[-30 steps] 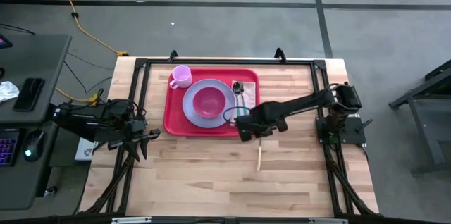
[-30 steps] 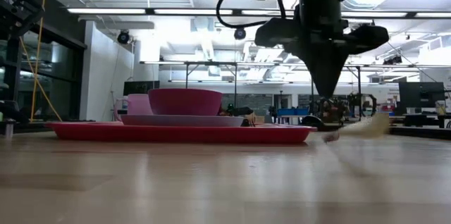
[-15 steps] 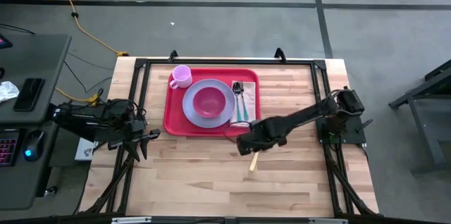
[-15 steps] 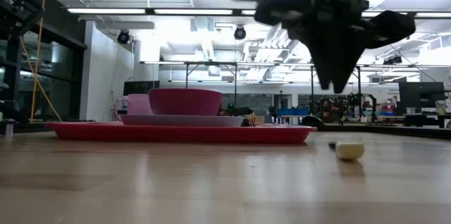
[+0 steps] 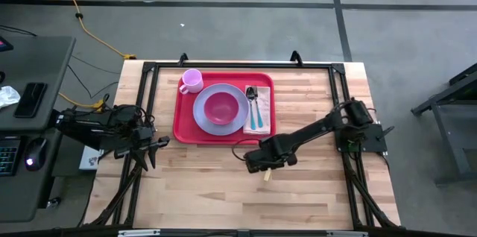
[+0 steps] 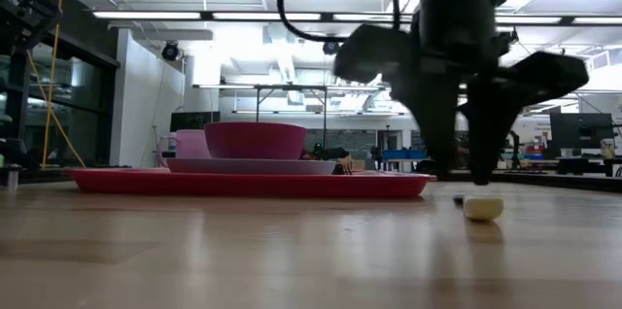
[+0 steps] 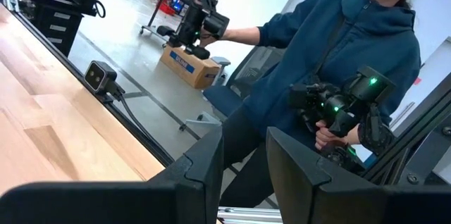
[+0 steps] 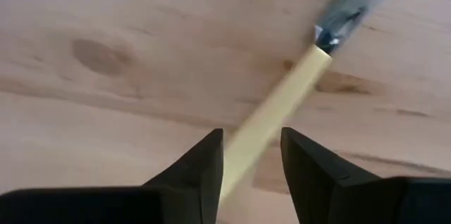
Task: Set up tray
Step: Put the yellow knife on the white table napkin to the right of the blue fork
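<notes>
right gripper down over the knife, tray sitting far side of the table

the red tray (image 5: 181,121) lies flat toward the far side of the wooden table (image 5: 223,192), a little left of centre, its far rim close to the black frame (image 5: 146,80) that runs round the tabletop. on it: a lavender plate (image 5: 203,117) with a pink bowl (image 5: 221,107) on top, a pink cup (image 5: 191,80) in the far left corner, and a napkin (image 5: 264,112) along the right side carrying a teal-handled utensil (image 5: 256,120) and a spoon (image 5: 251,93). plenty of bare wood on the near half and out to the right of the tray.

the right arm reaches in from the right edge, stretched low and long across the table, and the right gripper (image 5: 266,167) is just past the tray's near right corner, off the tray, over bare wood. its fingers are spread, one on either side of the cream handle of a knife (image 8: 282,108) lying flat on the table; the wrist view shows the handle running between the two fingers (image 8: 194,175) with a gap on each side, not pinched. in the low view the handle end (image 6: 483,208) rests on the wood under the gripper.

the left gripper (image 5: 155,147) waits at the table's left edge, fingers (image 7: 204,178) parted with nothing between them. past it stands a person (image 7: 331,62) in a dark blue top holding a control handle.

grey concrete floor around, a yellow cable (image 5: 74,10) trailing at the far left.
</notes>
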`<state>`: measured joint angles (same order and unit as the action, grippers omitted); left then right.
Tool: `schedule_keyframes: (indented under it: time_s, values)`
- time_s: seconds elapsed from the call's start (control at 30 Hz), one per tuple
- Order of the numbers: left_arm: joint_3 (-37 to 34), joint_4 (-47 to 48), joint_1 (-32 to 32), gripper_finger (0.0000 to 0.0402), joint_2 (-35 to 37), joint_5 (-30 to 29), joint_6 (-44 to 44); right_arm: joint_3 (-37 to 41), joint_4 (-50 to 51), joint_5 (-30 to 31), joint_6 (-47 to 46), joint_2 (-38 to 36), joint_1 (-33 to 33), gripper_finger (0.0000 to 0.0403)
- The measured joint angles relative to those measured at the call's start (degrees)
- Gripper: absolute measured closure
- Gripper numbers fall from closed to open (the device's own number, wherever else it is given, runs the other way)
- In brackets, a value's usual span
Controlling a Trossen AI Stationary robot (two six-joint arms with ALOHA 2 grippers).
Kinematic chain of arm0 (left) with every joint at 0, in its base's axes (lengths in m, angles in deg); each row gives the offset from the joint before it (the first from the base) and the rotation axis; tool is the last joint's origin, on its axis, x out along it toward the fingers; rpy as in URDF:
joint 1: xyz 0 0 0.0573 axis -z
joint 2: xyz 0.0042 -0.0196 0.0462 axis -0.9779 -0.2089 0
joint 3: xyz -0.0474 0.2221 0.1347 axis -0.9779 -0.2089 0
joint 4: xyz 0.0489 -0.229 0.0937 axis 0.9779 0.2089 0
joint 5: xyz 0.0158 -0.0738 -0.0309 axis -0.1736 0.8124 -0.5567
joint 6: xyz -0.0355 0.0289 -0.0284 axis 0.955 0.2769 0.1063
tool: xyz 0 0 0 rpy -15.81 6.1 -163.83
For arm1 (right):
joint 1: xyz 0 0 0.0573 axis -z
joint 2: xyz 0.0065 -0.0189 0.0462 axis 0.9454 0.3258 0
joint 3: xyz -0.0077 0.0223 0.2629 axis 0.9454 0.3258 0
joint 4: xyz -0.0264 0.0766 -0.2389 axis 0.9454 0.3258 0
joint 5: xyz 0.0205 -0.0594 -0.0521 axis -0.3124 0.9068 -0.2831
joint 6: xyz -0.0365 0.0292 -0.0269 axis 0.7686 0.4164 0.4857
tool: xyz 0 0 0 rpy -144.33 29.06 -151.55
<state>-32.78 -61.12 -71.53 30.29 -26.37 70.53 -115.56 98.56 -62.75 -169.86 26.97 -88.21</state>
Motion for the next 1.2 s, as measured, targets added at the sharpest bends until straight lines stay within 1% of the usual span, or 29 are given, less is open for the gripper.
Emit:
schedule_keyframes:
  time_s: [0.1, 0.3, 0.67, 0.9, 1.13, 1.2]
  values:
    - [0.0, 0.0, -0.01, 0.0261, 0.0, 0.0, 0.0, -0.02, -0.59, 0.05, 0.02, 1.25, 0.99, 0.0279]
    - [0.0, 0.02, 0.0, 0.0261, 0.0, 0.0, -0.02, -0.28, -0.69, -3.77, 0.61, 3.56, 2.11, 0.0279]
    - [0.0, 0.02, 0.0, 0.0261, 0.0, 0.0, -0.17, -0.13, -2.81, -3.83, 1.11, 3.21, 2.15, 0.0279]
    - [0.0, 0.02, -0.01, 0.0261, 0.0, 0.0, -0.17, 0.13, -2.33, -0.95, 0.61, 1.31, 2.07, 0.0279]
    - [0.0, 0.04, 0.01, 0.0261, 0.0, 0.0, -0.15, 0.15, -2.11, -3.73, -0.41, 1.37, 1.59, 0.0279]
    - [0.0, 0.04, 0.01, 0.0261, 0.0, 0.0, -0.15, 0.15, -2.96, -3.69, -0.45, 1.37, 1.31, 0.0279]
